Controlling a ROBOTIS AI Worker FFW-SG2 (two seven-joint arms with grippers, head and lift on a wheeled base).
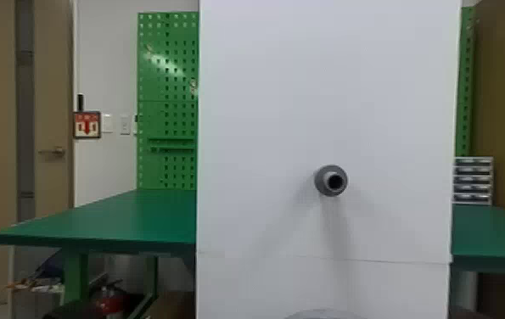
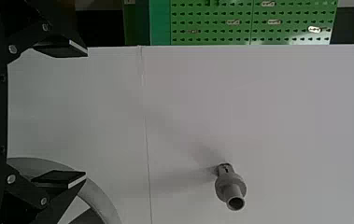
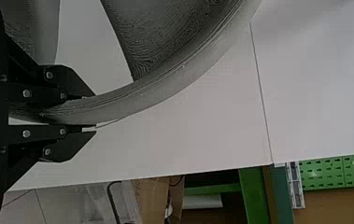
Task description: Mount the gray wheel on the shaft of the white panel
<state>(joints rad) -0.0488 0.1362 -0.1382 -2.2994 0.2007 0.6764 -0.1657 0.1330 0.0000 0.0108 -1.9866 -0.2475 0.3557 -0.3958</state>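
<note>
In the head view, the white panel (image 1: 264, 106) stands upright with its gray shaft (image 1: 331, 181) jutting out and bare. The top edge of the gray wheel (image 1: 325, 314) shows at the bottom, below the shaft. My right gripper (image 3: 94, 113) is shut on the rim of the gray wheel (image 3: 165, 91) in the right wrist view, one finger on each side of it. The left gripper (image 2: 85, 114) stands open with nothing between its fingers, facing the panel; part of the wheel (image 2: 107, 200) lies behind one finger, and the shaft (image 2: 230, 186) is beyond the fingertips.
Behind the panel, a green table (image 1: 107, 220) extends to both sides, with a green pegboard (image 1: 166, 127) at the left. A small drawer cabinet (image 1: 472, 180) stands at the right. Cardboard (image 3: 152, 198) lies past the panel's edge in the right wrist view.
</note>
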